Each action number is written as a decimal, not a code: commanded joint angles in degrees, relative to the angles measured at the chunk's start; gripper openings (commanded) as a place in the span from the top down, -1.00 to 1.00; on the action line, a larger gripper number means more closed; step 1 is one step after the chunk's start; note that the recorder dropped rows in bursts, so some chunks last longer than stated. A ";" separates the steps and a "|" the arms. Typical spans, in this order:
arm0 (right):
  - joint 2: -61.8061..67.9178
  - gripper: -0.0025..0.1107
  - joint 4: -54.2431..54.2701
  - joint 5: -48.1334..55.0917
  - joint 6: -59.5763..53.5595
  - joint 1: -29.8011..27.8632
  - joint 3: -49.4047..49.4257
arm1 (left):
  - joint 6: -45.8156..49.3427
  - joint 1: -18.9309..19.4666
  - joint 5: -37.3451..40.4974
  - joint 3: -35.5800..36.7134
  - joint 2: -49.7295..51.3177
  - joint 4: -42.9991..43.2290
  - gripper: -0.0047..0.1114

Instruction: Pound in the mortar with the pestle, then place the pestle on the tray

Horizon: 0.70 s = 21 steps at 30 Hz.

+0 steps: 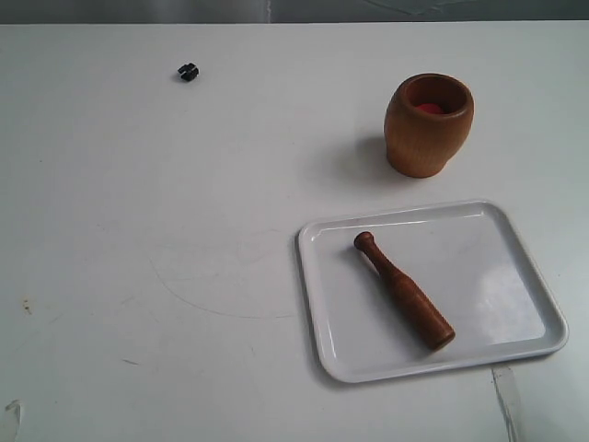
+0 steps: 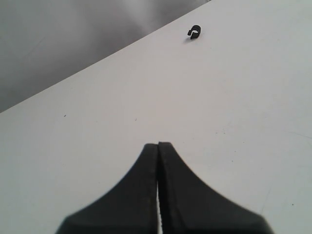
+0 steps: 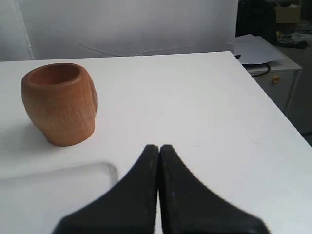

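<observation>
The dark reddish-brown pestle point(image 1: 403, 290) lies diagonally on the white tray point(image 1: 515, 267), knob end toward the far left, thick end toward the near right. Behind the tray the light brown wooden mortar point(image 1: 428, 124) stands upright, reddish inside; the right wrist view shows the mortar point(image 3: 59, 103) beside a corner of the tray point(image 3: 58, 190). Neither gripper appears in the exterior view. My right gripper point(image 3: 159, 147) is shut and empty. Over bare table, my left gripper point(image 2: 158, 144) is shut and holds nothing.
A tiny black object point(image 1: 188, 71) lies on the white table at the far left, and the left wrist view catches this black object point(image 2: 194, 32) too. In the right wrist view the table edge point(image 3: 273, 109) shows, with furniture and papers beyond it.
</observation>
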 commanded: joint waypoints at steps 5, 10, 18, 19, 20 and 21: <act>-0.25 0.96 -1.52 0.22 -1.18 1.15 0.21 | -0.47 -0.44 -0.17 0.03 -0.07 -0.42 0.92; -0.25 0.96 -1.52 0.22 -1.28 1.15 0.21 | -0.47 -0.44 -0.17 0.03 -0.07 -0.42 0.92; -0.25 0.96 -1.52 0.22 -1.28 1.15 0.21 | -0.47 -0.44 -0.17 0.03 -0.07 -0.42 0.92; -0.25 0.96 -1.52 0.22 -1.28 1.15 0.21 | -0.47 -0.44 -0.17 0.03 -0.07 -0.42 0.92; -0.25 0.96 -1.52 0.22 -1.28 1.15 0.21 | -0.47 -0.44 -0.17 0.03 -0.07 -0.42 0.92; -0.25 0.96 -1.52 0.22 -1.28 1.15 0.21 | -0.47 -0.44 -0.17 0.03 -0.07 -0.42 0.92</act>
